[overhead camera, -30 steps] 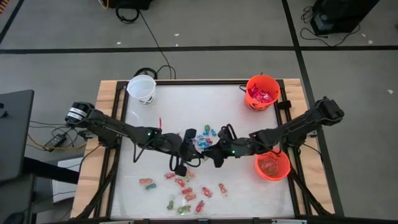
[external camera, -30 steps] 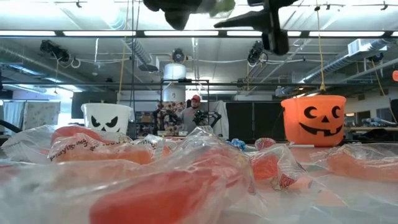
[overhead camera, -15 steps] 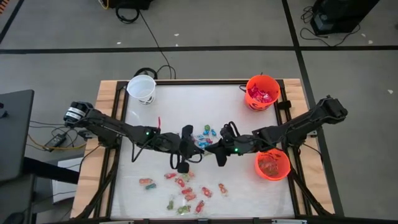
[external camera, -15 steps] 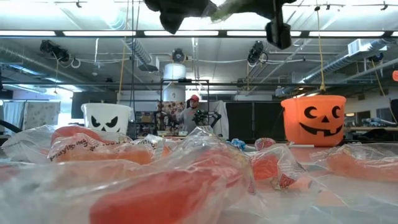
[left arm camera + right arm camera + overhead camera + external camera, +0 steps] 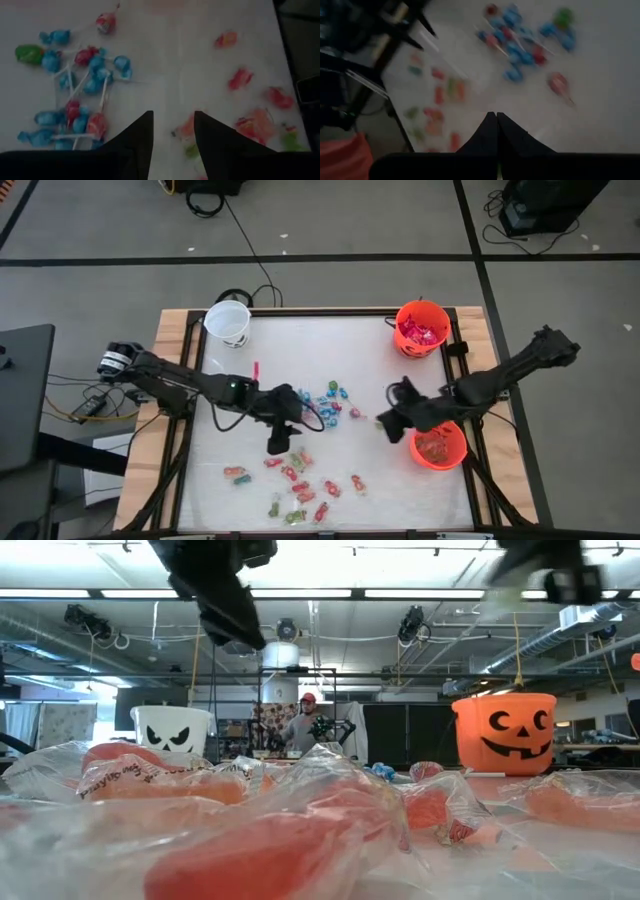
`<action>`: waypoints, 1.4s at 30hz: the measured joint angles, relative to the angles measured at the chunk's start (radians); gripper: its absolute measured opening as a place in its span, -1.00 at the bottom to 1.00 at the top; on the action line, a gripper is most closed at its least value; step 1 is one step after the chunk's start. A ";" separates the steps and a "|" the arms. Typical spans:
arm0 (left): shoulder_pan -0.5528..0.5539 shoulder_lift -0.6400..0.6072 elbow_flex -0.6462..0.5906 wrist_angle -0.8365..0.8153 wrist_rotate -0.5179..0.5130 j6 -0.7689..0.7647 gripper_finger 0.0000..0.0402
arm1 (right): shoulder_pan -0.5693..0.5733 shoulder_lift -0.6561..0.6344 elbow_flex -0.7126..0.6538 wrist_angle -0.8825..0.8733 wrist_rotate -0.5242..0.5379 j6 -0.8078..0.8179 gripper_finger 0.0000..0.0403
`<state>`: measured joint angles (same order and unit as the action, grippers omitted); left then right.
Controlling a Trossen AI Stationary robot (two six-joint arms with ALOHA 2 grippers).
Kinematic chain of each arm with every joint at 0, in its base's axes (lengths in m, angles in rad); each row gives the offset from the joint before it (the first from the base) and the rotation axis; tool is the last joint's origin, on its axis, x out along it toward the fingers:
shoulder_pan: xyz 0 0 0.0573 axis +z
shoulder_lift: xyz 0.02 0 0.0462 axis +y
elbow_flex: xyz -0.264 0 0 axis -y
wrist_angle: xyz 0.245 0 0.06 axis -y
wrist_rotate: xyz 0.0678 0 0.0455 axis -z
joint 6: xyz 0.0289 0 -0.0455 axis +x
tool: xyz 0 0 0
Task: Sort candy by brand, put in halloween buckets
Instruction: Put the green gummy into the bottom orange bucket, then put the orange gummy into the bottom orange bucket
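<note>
Hovering over the table's middle, left gripper [image 5: 278,442], fingers parted, empty; lollipop cluster [image 5: 330,402] lay just beside, toward the orange bucket [image 5: 438,446]. Right gripper [image 5: 386,423], closed, holding a green wrapped candy, equally near.

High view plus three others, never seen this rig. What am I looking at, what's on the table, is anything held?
Two robot arms work at a white table. The high view looks straight down, the low view sits at tabletop height, and each wrist view looks past that arm's own fingers. On the table are a cluster of blue and red lollipops, loose wrapped candy towards the front edge, a white bucket, a far orange bucket and a near orange bucket. The left end effector is open over the candy, empty. The right end effector is shut beside the near orange bucket, and a green wrapped candy shows in it.
</note>
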<state>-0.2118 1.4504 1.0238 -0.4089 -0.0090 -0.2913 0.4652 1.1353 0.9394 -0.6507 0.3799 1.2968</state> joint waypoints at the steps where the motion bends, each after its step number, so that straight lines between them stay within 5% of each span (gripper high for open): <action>1: 0.000 -0.013 -0.020 0.000 -0.010 -0.007 -0.27 | 0.021 -0.022 0.000 -0.058 -0.003 0.031 -0.99; 14: -0.023 -0.383 -0.418 0.077 -0.002 -0.224 -0.27 | 0.330 -0.077 0.000 -0.495 -0.165 0.429 -0.99; 21: -0.142 -0.406 -0.525 0.078 0.065 -0.261 -0.27 | 0.401 0.042 -0.001 -0.690 -0.226 0.543 -0.99; 27: -0.217 -0.384 -0.538 0.072 0.057 -0.275 -0.27 | 0.402 0.152 -0.001 -0.689 -0.196 0.526 -0.80; 35: -0.241 -0.384 -0.538 0.067 0.038 -0.296 -0.27 | 0.399 0.213 0.044 -0.706 -0.180 0.551 -0.27; 42: -0.399 -0.384 -0.538 0.081 0.056 -0.265 -0.36 | 0.403 0.187 0.242 -0.846 0.101 0.566 -0.06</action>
<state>-0.6110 1.0660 0.4854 -0.3283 0.0474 -0.5568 0.8682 1.3227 1.1813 -1.4963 0.4813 1.8627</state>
